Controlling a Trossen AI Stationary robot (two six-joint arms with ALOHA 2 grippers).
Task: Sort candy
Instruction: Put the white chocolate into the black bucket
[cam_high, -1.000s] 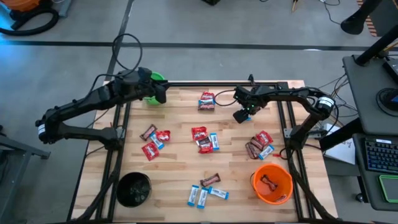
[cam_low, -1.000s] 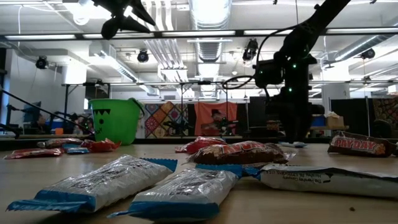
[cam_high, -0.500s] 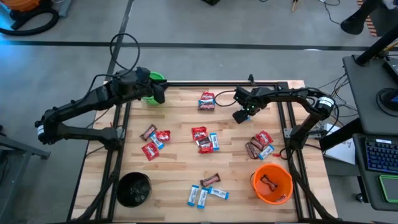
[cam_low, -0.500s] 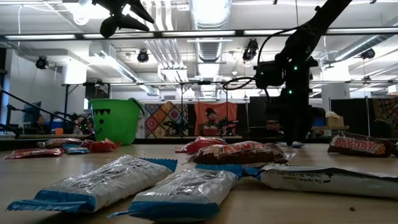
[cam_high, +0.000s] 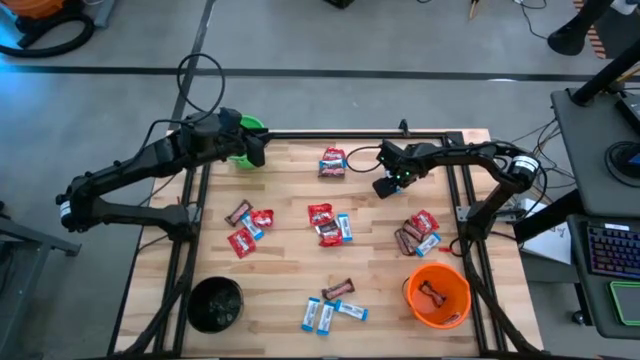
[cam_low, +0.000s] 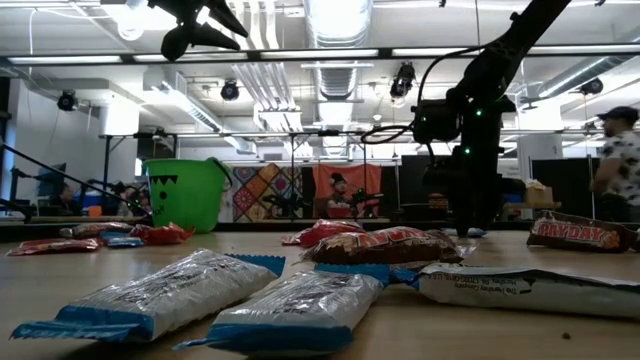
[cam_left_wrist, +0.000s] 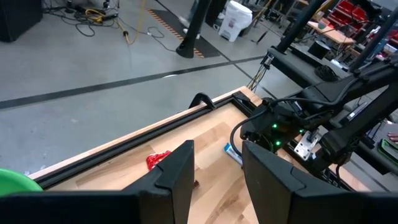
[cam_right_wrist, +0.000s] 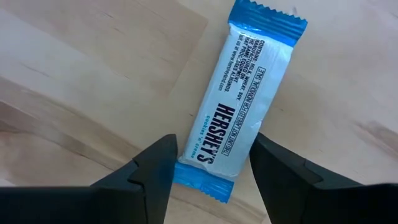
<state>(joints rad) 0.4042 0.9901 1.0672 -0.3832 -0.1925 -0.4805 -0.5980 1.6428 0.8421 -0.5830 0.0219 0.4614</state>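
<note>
My right gripper (cam_right_wrist: 211, 171) points down, open, low over a blue-and-white candy packet (cam_right_wrist: 242, 106) that lies flat on the wooden table at the far right. Its two fingers (cam_right_wrist: 155, 168) stand on either side of one end of the packet; no touch shows. In the high view this gripper (cam_high: 388, 184) hides the packet. My left gripper (cam_left_wrist: 217, 180) is open with nothing in it, raised beside the green bucket (cam_high: 247, 130) at the far left corner. Other candy lies loose: a red packet (cam_high: 332, 161) and clusters at the centre (cam_high: 328, 222), left (cam_high: 248, 226), right (cam_high: 419, 232) and near edge (cam_high: 330, 306).
An orange bucket (cam_high: 437, 296) with a brown bar inside stands at the near right, a black bucket (cam_high: 215, 303) at the near left. A black frame rail (cam_high: 340, 134) runs along the far edge. A person (cam_low: 620, 150) stands in the room beyond.
My right gripper has sunk toward the table over the blue-and-white packet, staying open.
</note>
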